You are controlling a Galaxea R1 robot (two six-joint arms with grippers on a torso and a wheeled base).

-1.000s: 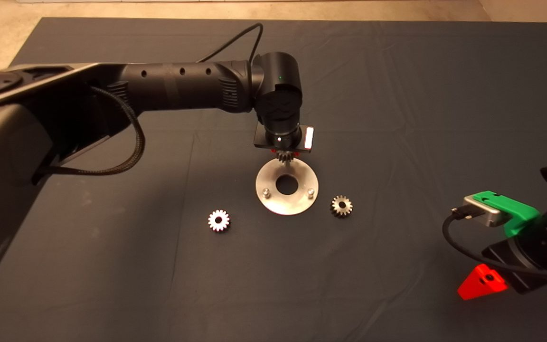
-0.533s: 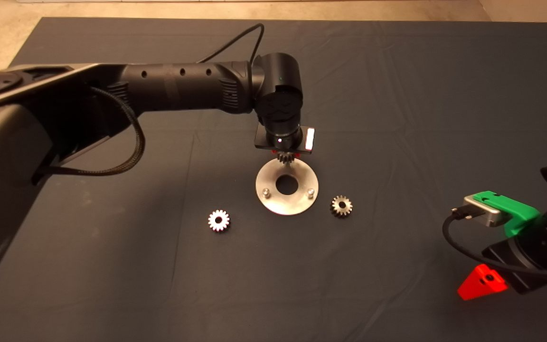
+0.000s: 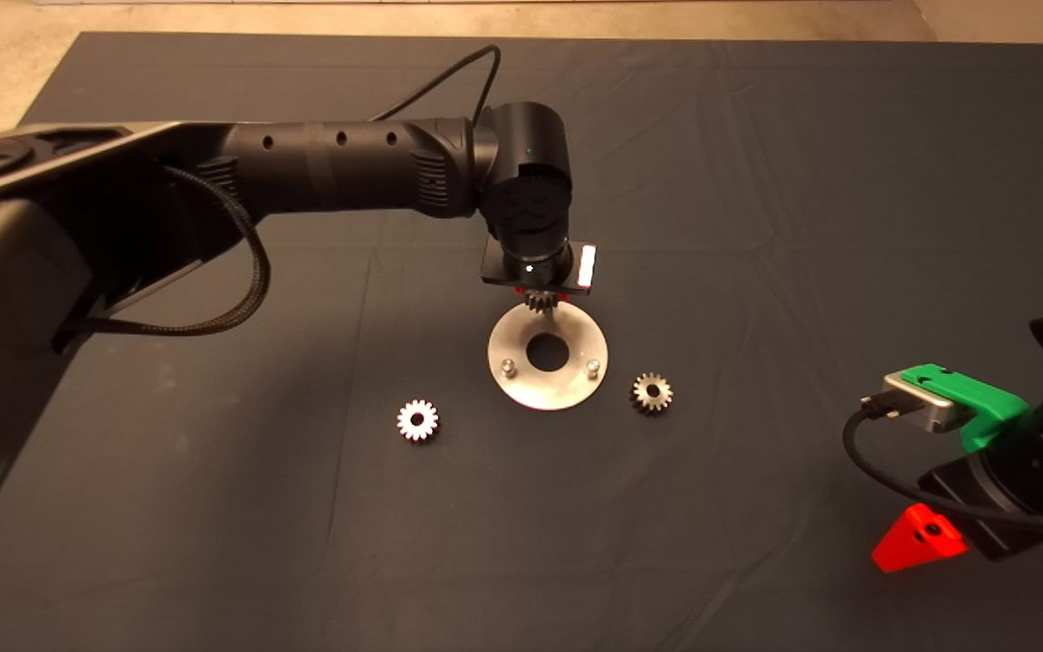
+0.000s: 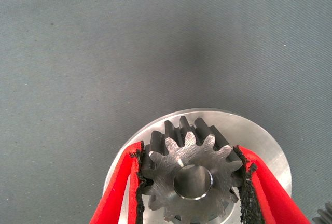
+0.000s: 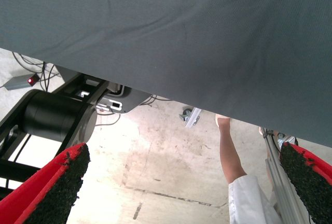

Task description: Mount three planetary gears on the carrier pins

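Gears are sitting in three spots around the carrier disc (image 3: 547, 359), the landmark near the middle of the mat (image 3: 757, 181). One gear (image 4: 189, 175) is being pinched at its toothed rim by the left gripper (image 4: 191, 182), pads pressing on both sides, over the disc's far edge; its bore is showing a silvery round inside, though whether that is the far pin I cannot tell. Two carrier pins (image 3: 507, 367) are standing bare on the disc's near half, one toward each side. A bright gear (image 3: 417, 420) is lying flat on the mat to the near left of the disc, well apart from it. A darker gear (image 3: 652, 393) is lying just beside the disc's near right edge. Wide bare mat is stretching around all of this toward every border. Parked well off to the disc's near right, the right gripper (image 5: 181, 182) is hanging with fingers spread wide past the mat's edge, over the floor, where a person's leg (image 5: 231, 154) is showing.
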